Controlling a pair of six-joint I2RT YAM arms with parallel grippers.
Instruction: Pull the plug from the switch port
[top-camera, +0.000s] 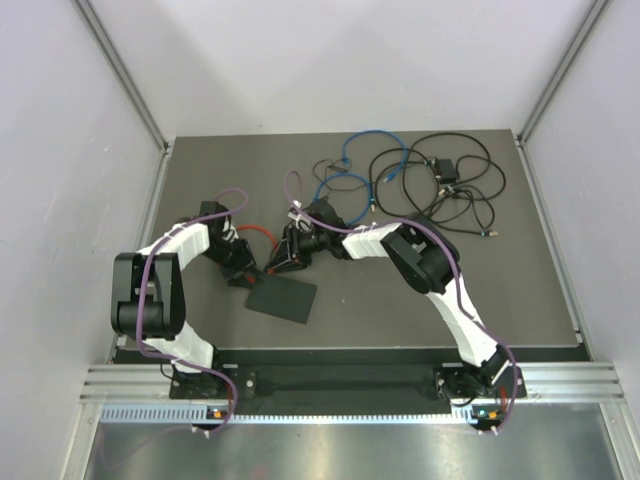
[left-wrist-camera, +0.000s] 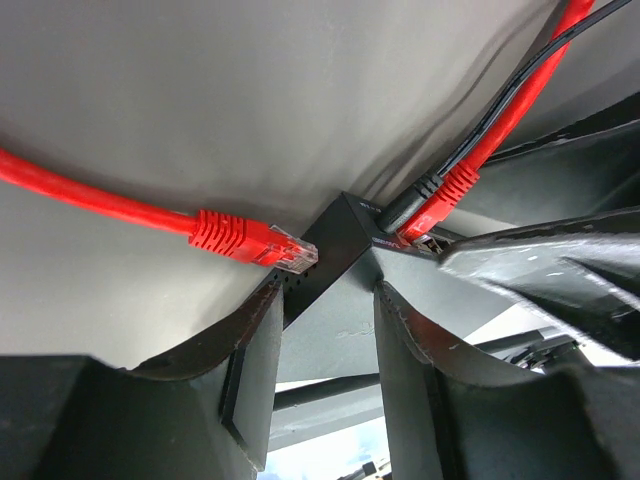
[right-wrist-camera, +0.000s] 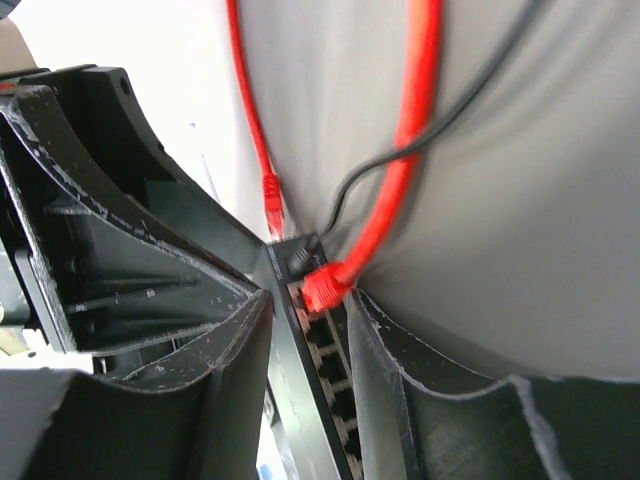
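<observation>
You have the plug (right-wrist-camera: 325, 288) seated in the switch port (right-wrist-camera: 303, 295). It is red, with a ribbed boot, and its red cable curves up and away from it. That port is the end one in a row of sockets along the thin edge of the switch (top-camera: 283, 299), a flat matte-black box lying skewed near the front of the table (top-camera: 500, 300).

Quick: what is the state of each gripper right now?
Left gripper: jaws part open at the switch corner.
Right gripper: jaws either side of the plugged-in red plug; grip cannot be told.
</observation>
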